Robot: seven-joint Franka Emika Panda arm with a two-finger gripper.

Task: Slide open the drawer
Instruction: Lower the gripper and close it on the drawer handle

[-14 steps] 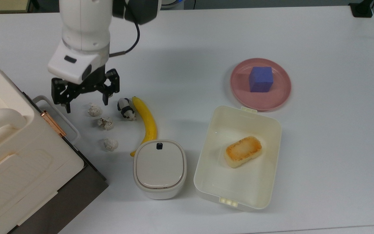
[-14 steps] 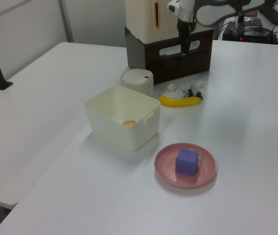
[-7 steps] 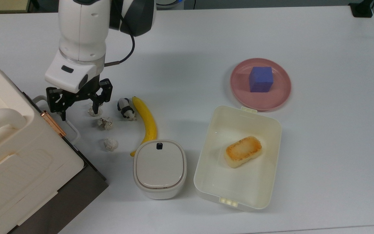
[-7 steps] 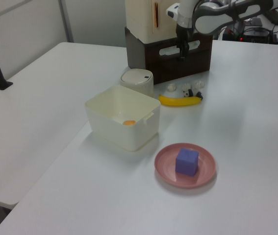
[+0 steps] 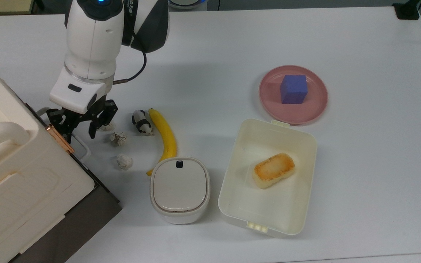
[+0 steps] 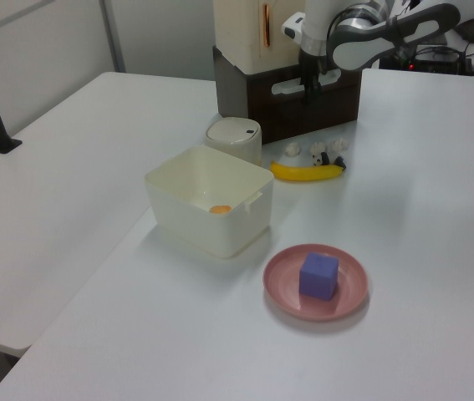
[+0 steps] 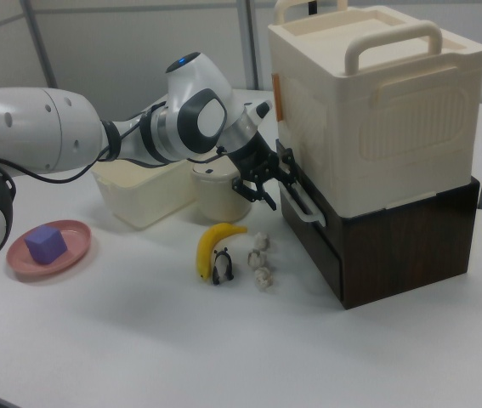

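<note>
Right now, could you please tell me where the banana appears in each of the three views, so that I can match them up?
Top view: the banana lies left of centre, its lower tip by the lidded pot.
Left view: it lies crosswise, above centre, before the dark drawer.
Right view: it lies at centre, behind the panda toy.
Shared landmark: the panda toy touches or nearly touches the banana in all three views.
</note>
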